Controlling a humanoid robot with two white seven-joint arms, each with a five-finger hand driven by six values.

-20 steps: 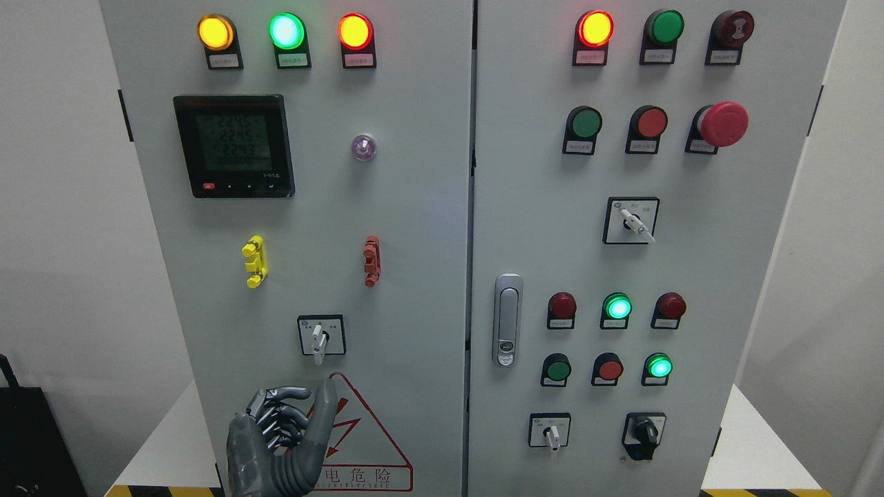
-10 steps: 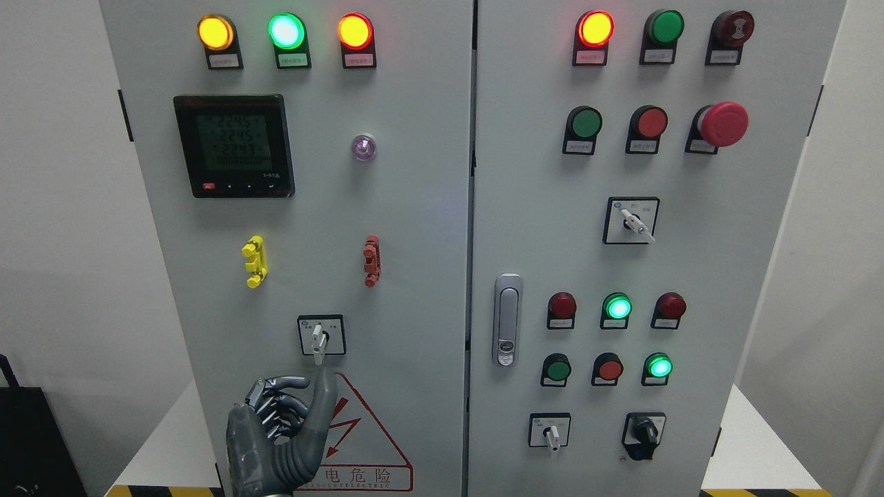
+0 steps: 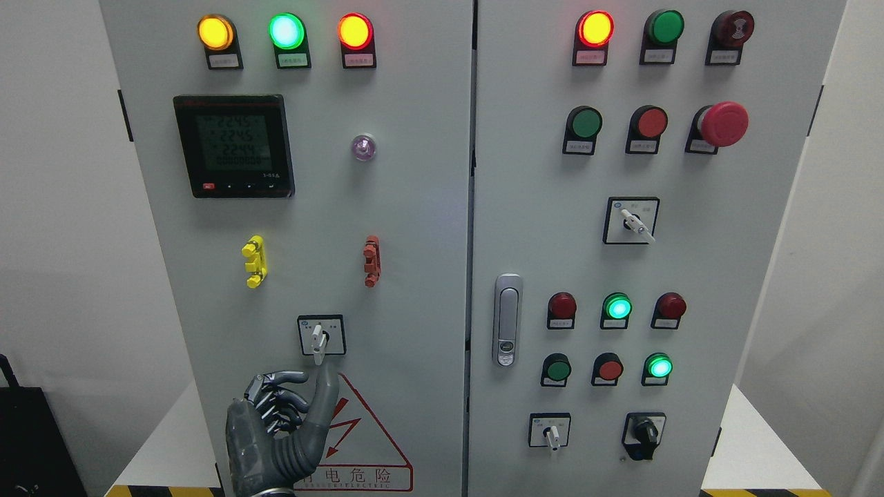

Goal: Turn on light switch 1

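Observation:
On the left door of the grey cabinet (image 3: 414, 228), a rotary selector switch (image 3: 320, 335) sits in a black square frame, its white handle pointing straight down. My left hand (image 3: 293, 404) rises from the bottom edge just below it. The dark fingers (image 3: 275, 397) are curled in and hold nothing. The thumb (image 3: 324, 395) sticks up against the panel, its tip just under the handle's lower end. I cannot tell whether it touches. No right arm shows.
A red warning triangle (image 3: 366, 442) lies behind the hand. Above are yellow (image 3: 254, 261) and red (image 3: 371, 260) clips, a meter (image 3: 233, 145) and lit lamps. The right door carries a latch (image 3: 507, 319), push buttons, an emergency stop (image 3: 722, 124) and several more selector switches.
My left hand has risen a little along the panel, bringing the thumb tip from the top of the warning triangle up to just under the switch handle. The handle has not turned.

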